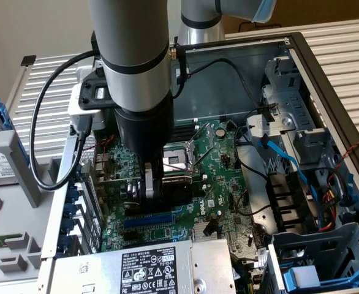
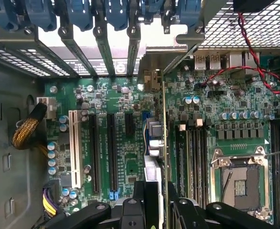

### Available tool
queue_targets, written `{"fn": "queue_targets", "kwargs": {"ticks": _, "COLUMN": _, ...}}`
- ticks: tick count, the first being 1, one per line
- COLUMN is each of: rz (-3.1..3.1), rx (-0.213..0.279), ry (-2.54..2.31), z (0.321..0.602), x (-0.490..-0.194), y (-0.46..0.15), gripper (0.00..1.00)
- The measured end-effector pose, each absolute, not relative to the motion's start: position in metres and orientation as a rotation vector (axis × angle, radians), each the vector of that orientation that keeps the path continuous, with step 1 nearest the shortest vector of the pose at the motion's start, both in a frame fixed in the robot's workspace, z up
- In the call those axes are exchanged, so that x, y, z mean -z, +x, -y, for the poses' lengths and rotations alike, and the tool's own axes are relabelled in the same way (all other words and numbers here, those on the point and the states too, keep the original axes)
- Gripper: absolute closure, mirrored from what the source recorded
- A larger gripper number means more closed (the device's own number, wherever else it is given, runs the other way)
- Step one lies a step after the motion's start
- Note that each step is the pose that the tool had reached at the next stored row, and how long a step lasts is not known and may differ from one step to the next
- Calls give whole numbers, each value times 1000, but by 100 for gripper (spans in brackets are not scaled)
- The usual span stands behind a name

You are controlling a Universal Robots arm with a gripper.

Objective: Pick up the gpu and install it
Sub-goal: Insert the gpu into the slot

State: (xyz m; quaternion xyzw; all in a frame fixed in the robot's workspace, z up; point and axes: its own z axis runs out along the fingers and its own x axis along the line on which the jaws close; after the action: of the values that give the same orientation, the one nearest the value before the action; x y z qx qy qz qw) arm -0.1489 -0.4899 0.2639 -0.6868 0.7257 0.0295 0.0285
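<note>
- Green board (image 1: 222, 177) lies flat on the floor of the open case (image 1: 228, 86). We find the arm reaching down into the case, over the part of the board toward the exterior view's left.
- We place the gripper (image 1: 150, 187) low over the board, between the CPU socket (image 1: 178, 160) and the blue slot (image 1: 149, 219).
- Its fingers (image 2: 140, 200) pinch the gpu (image 2: 154, 138), one on each face of the card.
- We note that the gpu stands upright and is seen edge-on in the wrist view. Its black shroud side is turned toward the black slots (image 2: 112, 152), and its thin green circuit side toward the memory slots (image 2: 192, 162).
- The card's silver bracket (image 2: 152, 78) points at the case's rear wall and reaches the row of openings under the blue latches (image 2: 78, 14). We cannot tell whether it touches them.
- We cannot tell whether the card's lower edge is seated in a slot or sits just above the board.
- The white slot (image 2: 74, 145) lies beyond the black slots, well apart from the gpu.
- The power supply (image 1: 149, 266) sits at the case's near edge in the exterior view, with the blue slot between it and the gripper.
- A blue cable (image 1: 283, 153) runs over the metal bays beside the board, toward the exterior view's right, well apart from the gripper.
</note>
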Motion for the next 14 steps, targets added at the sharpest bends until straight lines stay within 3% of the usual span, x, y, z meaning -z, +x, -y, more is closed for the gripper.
{"fn": "queue_targets", "kwargs": {"ticks": 14, "rz": -2239, "rx": -90, "ry": -2119, "z": 490, "x": -263, "y": -157, "gripper": 72}}
